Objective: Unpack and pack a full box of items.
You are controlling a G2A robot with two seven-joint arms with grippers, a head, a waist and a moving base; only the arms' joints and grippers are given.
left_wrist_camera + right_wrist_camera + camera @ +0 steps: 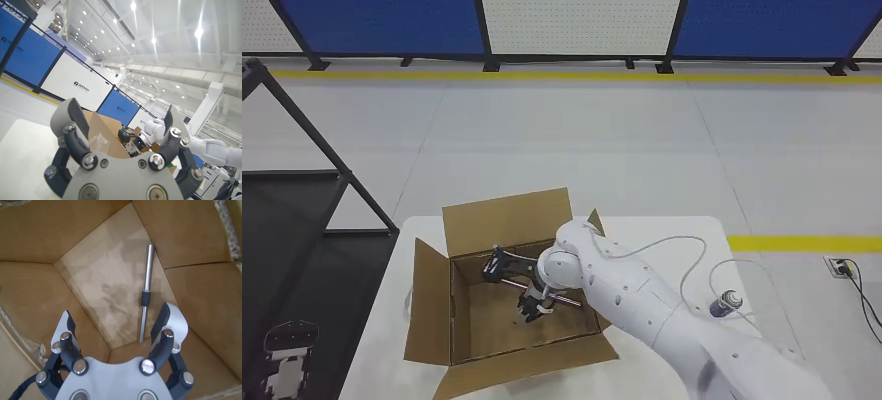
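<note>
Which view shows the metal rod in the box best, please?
Right wrist view: the metal rod lies bare in the box. From the top the right arm covers part of it; the left wrist view meets the box's outside.

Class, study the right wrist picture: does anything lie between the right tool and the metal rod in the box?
Nothing visible does. The right tool hangs open inside the box, and the metal rod lies bare on the box floor ahead of it. The rod runs close along one wall, which may crowd the grasp.
</note>
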